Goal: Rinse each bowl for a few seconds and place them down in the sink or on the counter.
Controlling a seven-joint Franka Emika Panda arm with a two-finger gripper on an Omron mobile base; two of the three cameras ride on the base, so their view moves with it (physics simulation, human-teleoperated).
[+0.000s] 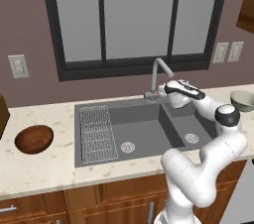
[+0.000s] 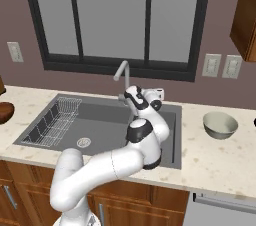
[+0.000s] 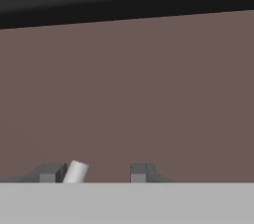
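Two round bowls are sitting on the beige speckled stone counter [image 1: 44, 168], one to each side of the wide dark grey double-basin sink [image 1: 144, 129]. Left of the sink, the dark reddish-brown wooden-looking bowl [image 1: 34, 139] is resting upright and well apart from the basin edge. Right of the sink, the pale grey-green bowl with a light rim [image 2: 220, 124] is also standing upright, a little back from the basin. Neither is being held, so the rinsing is not yet under way.

Behind the sink, the curved grey faucet [image 1: 159, 72] is rising with its spout arching over the basins. The white arm is reaching across the right basin, and its tool [image 1: 158, 92] is hovering at the faucet's base, just beside the small handle there. In the hand view the two dark finger tips [image 3: 49, 172] are standing apart with a gap between them, so the tool is open and gripping nothing; a short pale cylinder [image 3: 76, 171], probably the faucet handle, is lying close against the inner side of one finger.

That placement is suggesting the arm is going for the water first, since a running stream is needed before either bowl can be brought under the spout. Inside the left basin, a wire grid rack [image 1: 97, 133] is lying against the outer wall.
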